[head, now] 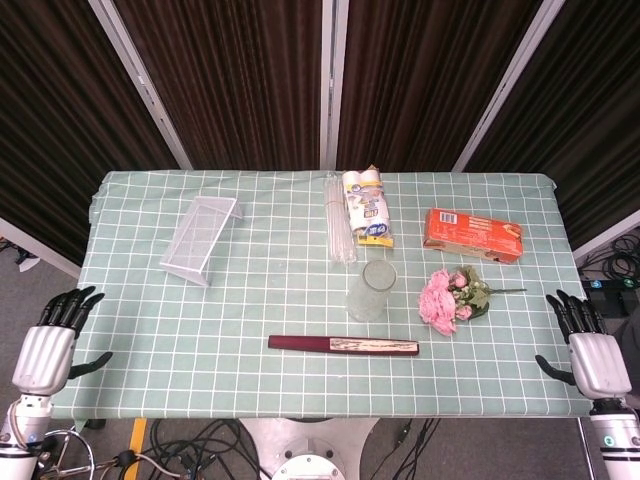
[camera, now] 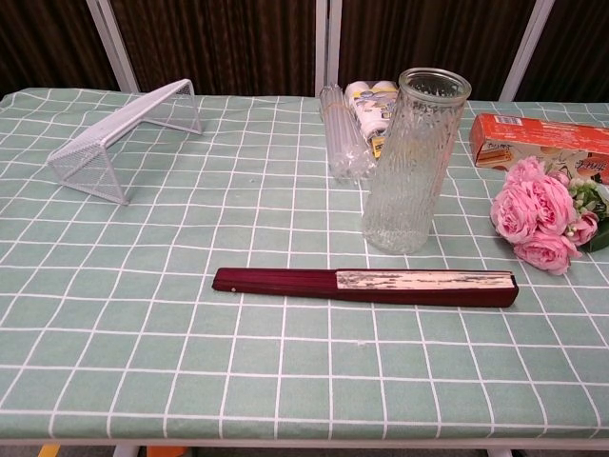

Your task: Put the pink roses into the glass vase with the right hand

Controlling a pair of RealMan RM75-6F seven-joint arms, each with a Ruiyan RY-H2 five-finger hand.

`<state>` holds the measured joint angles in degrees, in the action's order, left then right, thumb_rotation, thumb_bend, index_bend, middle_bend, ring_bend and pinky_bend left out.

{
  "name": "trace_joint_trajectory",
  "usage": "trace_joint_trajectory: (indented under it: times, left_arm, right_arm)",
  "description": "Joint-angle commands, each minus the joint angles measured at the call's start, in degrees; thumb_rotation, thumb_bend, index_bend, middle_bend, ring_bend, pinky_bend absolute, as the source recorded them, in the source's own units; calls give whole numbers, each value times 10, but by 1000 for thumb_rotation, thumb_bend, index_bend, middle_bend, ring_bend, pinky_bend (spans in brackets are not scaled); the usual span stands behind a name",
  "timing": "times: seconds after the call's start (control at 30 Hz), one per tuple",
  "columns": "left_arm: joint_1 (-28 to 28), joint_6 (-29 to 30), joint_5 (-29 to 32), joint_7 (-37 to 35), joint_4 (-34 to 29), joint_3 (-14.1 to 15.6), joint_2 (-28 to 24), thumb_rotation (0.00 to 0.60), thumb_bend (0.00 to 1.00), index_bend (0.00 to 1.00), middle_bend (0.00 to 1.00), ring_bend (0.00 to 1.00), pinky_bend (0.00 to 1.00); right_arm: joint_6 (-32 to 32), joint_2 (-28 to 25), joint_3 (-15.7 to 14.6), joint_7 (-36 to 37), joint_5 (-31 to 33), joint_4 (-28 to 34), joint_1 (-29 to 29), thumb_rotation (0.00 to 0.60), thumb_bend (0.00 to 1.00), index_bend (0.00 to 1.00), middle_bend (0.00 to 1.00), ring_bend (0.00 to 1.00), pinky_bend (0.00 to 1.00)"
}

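The pink roses lie on the checked cloth right of centre, with green leaves and a stem pointing right; the chest view shows the roses at its right edge. The ribbed glass vase stands upright just left of them, and the vase is empty. My right hand hovers off the table's right front corner, fingers spread, holding nothing, well to the right of the roses. My left hand hangs off the left front corner, also open and empty. Neither hand shows in the chest view.
A closed dark red fan lies in front of the vase. An orange box sits behind the roses. A white wire rack lies at the left; a clear tube bundle and a white packet lie behind the vase.
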<state>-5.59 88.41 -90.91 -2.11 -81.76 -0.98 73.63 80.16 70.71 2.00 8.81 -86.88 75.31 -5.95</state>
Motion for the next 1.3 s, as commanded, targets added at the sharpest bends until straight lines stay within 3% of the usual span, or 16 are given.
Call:
trace_joint_trajectory:
  times: [0.03,0.33,0.57,1.3]
  left_arm:
    - [1,-3,4,-4,5,1,2,600,3,163,104,94,132]
    - [-1,-17,17,-21,12,-1,0,600,2,163,105,94,132]
    - [0,-11,13,-14,5,-1,-4,600,2,163,104,94,132]
    - [2,-7,12,-28,22,1,-1,600,2,163,104,94,133]
  right_arm:
    - [-39,-9,8,-26,10,5,-25,600,105,0,0,0,0]
    - [-141,-26,23,-82,11,21,-106,600,58,0,0,0,0]
    - [-218,-2,32,-118,40,11,-156,600,0,0,0,0,0]
    - [-320,98,34,-105,62,-96,-252,600,0,0,0,0,0]
